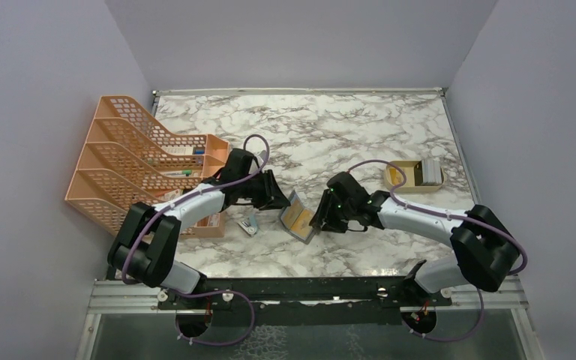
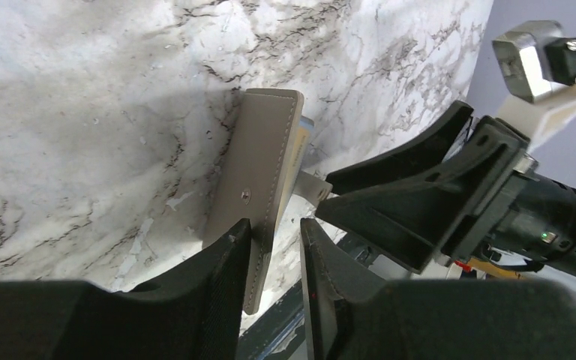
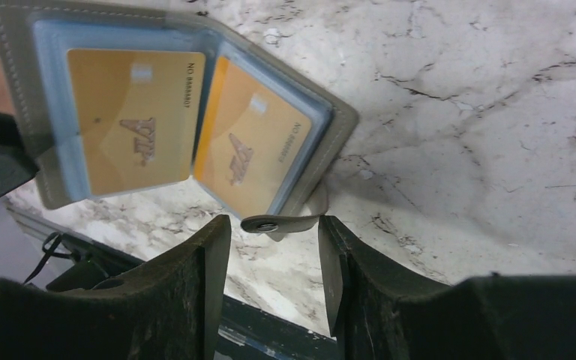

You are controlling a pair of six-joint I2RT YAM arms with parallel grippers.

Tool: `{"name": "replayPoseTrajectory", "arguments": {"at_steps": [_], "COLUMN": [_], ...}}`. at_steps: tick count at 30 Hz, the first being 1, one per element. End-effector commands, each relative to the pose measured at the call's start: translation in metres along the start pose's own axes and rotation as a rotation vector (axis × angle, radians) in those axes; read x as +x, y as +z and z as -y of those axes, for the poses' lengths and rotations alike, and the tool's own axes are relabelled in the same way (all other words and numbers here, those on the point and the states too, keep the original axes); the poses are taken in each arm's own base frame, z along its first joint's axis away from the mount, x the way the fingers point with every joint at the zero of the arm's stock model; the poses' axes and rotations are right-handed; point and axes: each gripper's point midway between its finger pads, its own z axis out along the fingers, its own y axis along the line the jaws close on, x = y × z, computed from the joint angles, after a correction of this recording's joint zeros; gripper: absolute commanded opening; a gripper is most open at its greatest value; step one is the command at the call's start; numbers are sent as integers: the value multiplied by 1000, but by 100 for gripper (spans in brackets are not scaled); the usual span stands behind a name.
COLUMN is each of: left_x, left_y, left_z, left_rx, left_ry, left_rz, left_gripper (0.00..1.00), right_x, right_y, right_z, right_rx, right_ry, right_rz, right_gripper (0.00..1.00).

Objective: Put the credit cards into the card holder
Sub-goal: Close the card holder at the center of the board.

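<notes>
From where I stand, the card holder [image 2: 259,150] is propped open on its edge between the two arms, I'd guess so that its blue pockets face the right gripper [image 3: 273,225]. Two tan-gold credit cards [image 3: 135,124] already sit in those pockets, just beyond its tips. The left gripper [image 2: 274,232] has narrow jaws around the grey cover's edge. One finger [image 2: 229,251] touches it and a sliver of gap shows on the other side, so I can't tell whether it truly clamps. The right jaws stand moderately apart and empty, with the snap tab [image 3: 281,223] hanging between their tips.

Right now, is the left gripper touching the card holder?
Touching. Left wrist: card holder lies against one finger of the left gripper; gap beside the other.
</notes>
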Motion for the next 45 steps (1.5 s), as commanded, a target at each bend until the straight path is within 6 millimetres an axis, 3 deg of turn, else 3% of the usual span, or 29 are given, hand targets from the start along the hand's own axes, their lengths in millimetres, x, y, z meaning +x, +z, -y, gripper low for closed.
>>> {"name": "replayPoseTrajectory", "arguments": {"at_steps": [1, 14, 20, 26, 34, 39, 45], "left_x": [5, 27, 38, 34, 35, 43, 48], "left_y": [-4, 11, 27, 34, 40, 46, 57], "left_z": [16, 39, 35, 28, 26, 37, 26], "left_rx": [59, 116, 102, 69, 72, 179, 151], "left_ry": [24, 43, 48, 74, 84, 67, 74], "left_rz": [-3, -55, -88, -70, -88, -122, -143], "left_gripper": [34, 36, 37, 36, 41, 45, 29], "right_x": [-6, 2, 9, 4, -17, -26, -30], "right_y": [1, -7, -6, -9, -18, -21, -20], "right_z": [10, 34, 44, 47, 45, 40, 36], "right_rx": [80, 88, 79, 86, 94, 98, 96], "right_ry": [-1, -53, -81, -113, -175, -206, -241], "right_rz": [29, 47, 44, 74, 178, 204, 206], "right_gripper": [47, 26, 17, 1, 1, 1, 1]}}
